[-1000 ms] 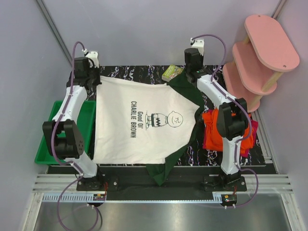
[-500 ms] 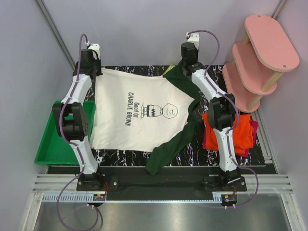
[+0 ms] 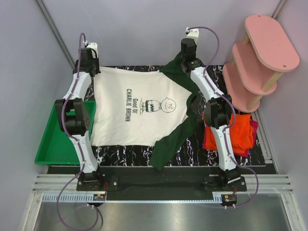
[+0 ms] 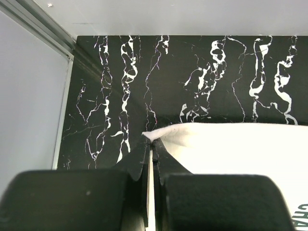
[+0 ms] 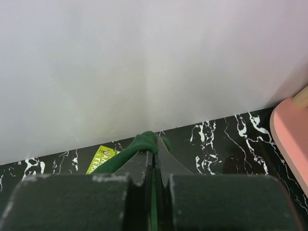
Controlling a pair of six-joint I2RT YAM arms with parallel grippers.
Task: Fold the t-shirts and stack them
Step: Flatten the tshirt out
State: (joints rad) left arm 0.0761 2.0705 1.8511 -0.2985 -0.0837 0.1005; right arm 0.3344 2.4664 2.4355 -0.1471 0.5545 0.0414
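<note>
- The left gripper point(image 4: 150, 144) pinches a corner of the cream t-shirt point(image 3: 139, 110) at the far-left corner of the worktop point(image 4: 192, 72).
- The right gripper point(image 5: 153, 151) is closed on its green sleeve point(image 5: 143, 142) at the far edge.

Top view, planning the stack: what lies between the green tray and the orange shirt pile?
The cream Charlie Brown t-shirt, spread print up, fills that stretch; the top view shows it.

Black marbled surface point(image 3: 202, 156): bare strip along the far edge, bare patch at near right. Centre covered by the spread cream t-shirt point(image 3: 139, 110), its green sleeve point(image 3: 168, 144) reaching the near edge.
Left flank: green tray point(image 3: 50, 151), left arm point(image 3: 72, 108).
Right flank: orange and magenta shirt pile point(image 3: 240, 132), right arm point(image 3: 214, 113), pink shelf stand point(image 3: 262, 53).
Rear: wall point(image 3: 144, 29) close behind; small green book point(image 5: 102, 158) at its foot.
</note>
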